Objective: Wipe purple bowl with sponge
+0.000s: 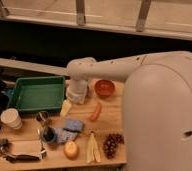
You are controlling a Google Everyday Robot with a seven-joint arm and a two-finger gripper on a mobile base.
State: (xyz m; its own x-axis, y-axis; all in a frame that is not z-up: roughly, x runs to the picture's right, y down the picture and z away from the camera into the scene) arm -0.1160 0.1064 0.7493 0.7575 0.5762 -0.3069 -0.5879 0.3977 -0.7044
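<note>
My white arm reaches from the right across the wooden table. Its wrist stands over the spot beside the green tray, so the purple bowl is hidden behind it. The gripper points down just off the tray's front right corner, open, with nothing in it. The blue sponge lies flat on the table a little in front and to the right of the gripper, apart from it. A paler grey-blue rag lies against the sponge's near left side.
An orange-red bowl sits right of the wrist, an orange carrot-like piece in front of it. The green tray is at the left. Along the front are a white cup, cans, round fruit, a banana and grapes.
</note>
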